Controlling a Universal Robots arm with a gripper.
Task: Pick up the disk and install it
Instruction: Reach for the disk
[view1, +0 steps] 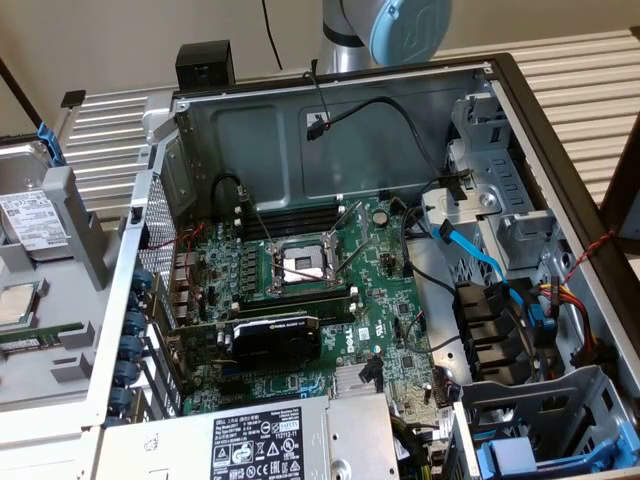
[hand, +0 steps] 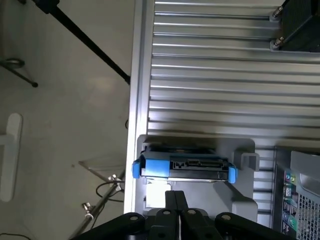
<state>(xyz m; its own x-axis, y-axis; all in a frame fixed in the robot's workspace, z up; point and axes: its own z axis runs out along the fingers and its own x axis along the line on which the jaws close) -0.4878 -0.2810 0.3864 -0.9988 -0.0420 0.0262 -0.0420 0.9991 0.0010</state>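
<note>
While the gripper (hand: 175, 197) hangs with its fingers pressed together on nothing, the disk (hand: 185, 166) lies unpicked
The fingertips are near the disk's blue-railed connector end but apart from it. The disk sits in a grey holder (hand: 245, 195) on the slatted table (hand: 225, 75), at the exterior view's left of the open computer case (view1: 330, 130). Pickup and install both remain. The exterior view's edge cuts off part of the disk, and which bay should take it is hard to make out
</note>
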